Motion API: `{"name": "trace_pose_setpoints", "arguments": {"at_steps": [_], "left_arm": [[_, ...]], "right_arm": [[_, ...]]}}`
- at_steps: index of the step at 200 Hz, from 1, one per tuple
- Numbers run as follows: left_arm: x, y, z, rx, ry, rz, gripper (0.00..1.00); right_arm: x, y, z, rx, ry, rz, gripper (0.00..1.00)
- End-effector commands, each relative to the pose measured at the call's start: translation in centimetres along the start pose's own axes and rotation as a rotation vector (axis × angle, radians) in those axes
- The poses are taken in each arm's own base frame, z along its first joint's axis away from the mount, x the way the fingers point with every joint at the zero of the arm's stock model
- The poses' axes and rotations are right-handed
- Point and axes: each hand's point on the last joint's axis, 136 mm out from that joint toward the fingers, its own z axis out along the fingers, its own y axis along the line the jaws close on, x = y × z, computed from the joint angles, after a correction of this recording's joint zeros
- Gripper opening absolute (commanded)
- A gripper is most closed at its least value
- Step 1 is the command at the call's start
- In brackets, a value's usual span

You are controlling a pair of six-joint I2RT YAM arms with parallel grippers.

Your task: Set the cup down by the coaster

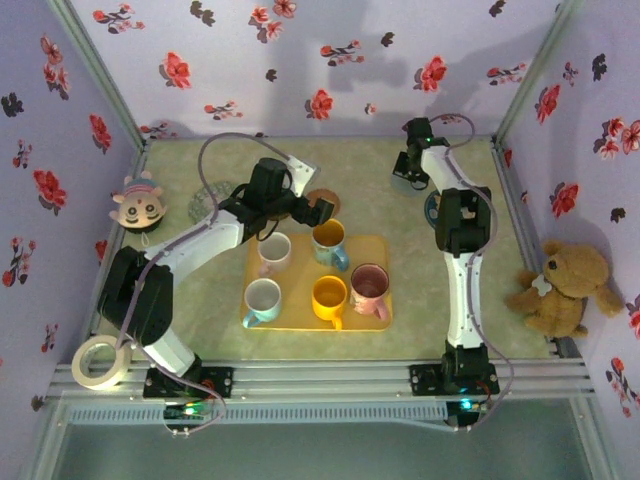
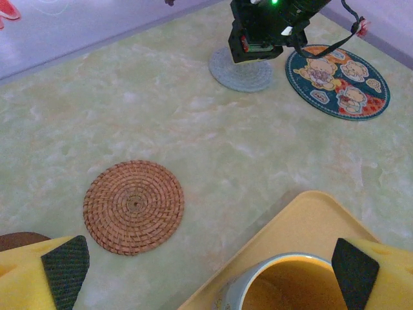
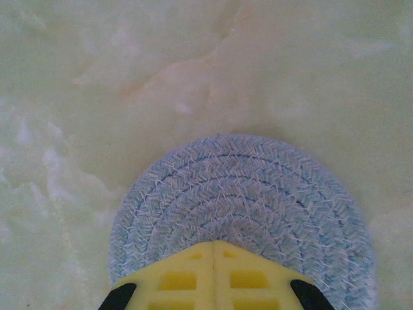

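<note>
Cup (image 2: 284, 284) is sitting on the tray (image 2: 310, 223), ungripped, with the left gripper (image 2: 210, 270) hanging wide open over it.
Looks like the pick is pending: jaws needing to drop around the rim, close, lift, then go beside the wicker coaster (image 2: 133, 206), likely the target. Right gripper (image 3: 213, 287) is resting closed over the blue coaster (image 3: 239, 194).
</note>
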Motion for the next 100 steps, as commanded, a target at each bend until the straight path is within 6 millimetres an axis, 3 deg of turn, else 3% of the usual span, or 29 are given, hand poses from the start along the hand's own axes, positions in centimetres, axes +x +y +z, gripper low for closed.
{"name": "trace_pose_setpoints", "arguments": {"at_steps": [1, 53, 100], "left_arm": [[-0.8, -0.2, -0.4, -0.013, -0.016, 0.038, 1.00], [-0.8, -0.3, -0.7, -0.015, -0.018, 0.040, 1.00], [-1.2, -0.3, -1.3, -0.025, -0.027, 0.047, 1.00]], "right_arm": [[1.3, -0.4, 0.5, 0.006, 0.066, 0.034, 0.00], [4.6, 0.2, 0.7, -0.029, 0.172, 0.024, 0.00], [7.4, 1.0, -1.1, -0.062, 0.216, -0.013, 0.00]]}}
